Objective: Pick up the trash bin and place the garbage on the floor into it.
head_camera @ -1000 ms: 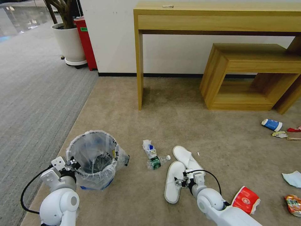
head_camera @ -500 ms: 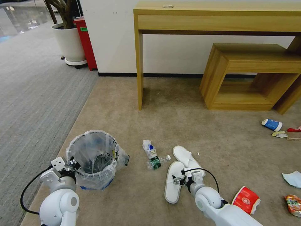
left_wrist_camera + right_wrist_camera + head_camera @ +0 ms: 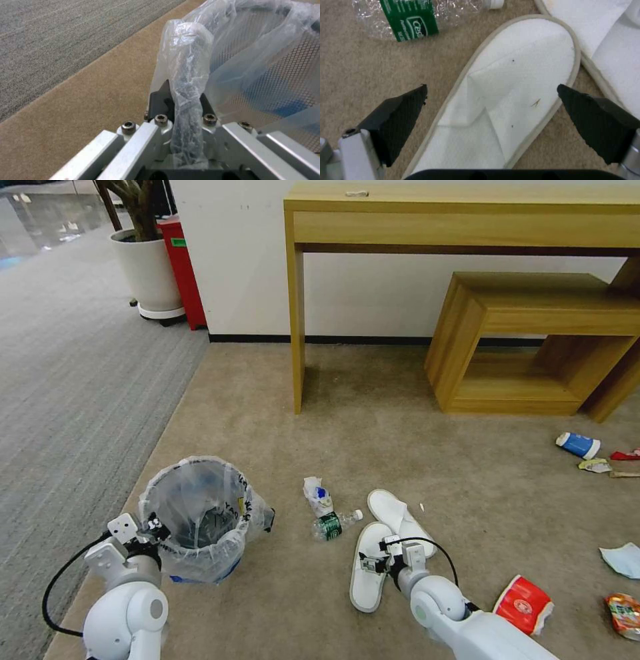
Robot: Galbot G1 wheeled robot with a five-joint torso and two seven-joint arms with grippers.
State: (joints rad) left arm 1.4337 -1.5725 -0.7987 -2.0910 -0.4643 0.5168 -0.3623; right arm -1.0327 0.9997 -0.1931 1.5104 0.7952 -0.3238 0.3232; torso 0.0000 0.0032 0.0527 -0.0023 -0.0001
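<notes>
Fingers, right: the right gripper (image 3: 372, 565) has its two black pads (image 3: 398, 122) spread wide, one on each side of the nearer white slipper (image 3: 370, 573), hovering low over it and gripping nothing; in my judgement that straddle lines up a pinch across the slipper's width.
Fingers, left: the left gripper (image 3: 152, 528) is pinched on the near rim of the trash bin (image 3: 200, 513), only bag liner trapped between the jaws, as the left wrist view shows (image 3: 186, 105).
Why the bin is held so: a liner grip keeps the mouth open and upward, ready to receive litter; whether the bin is lifted off the carpet I cannot tell.
Second slipper: the other slipper (image 3: 399, 517) lies just beside the first, their edges touching or overlapping.
Bottle: the clear bottle (image 3: 335, 523) with a green label lies near the slipper toes, between the slippers and the bin.
Other garbage: the blue-white cup (image 3: 579, 445), red-white packet (image 3: 524, 604) and pale blue mask (image 3: 621, 559) sit well apart on the robot's right.
Progress: none of the floor litter named here is in the bin; early stage, I reckon.
</notes>
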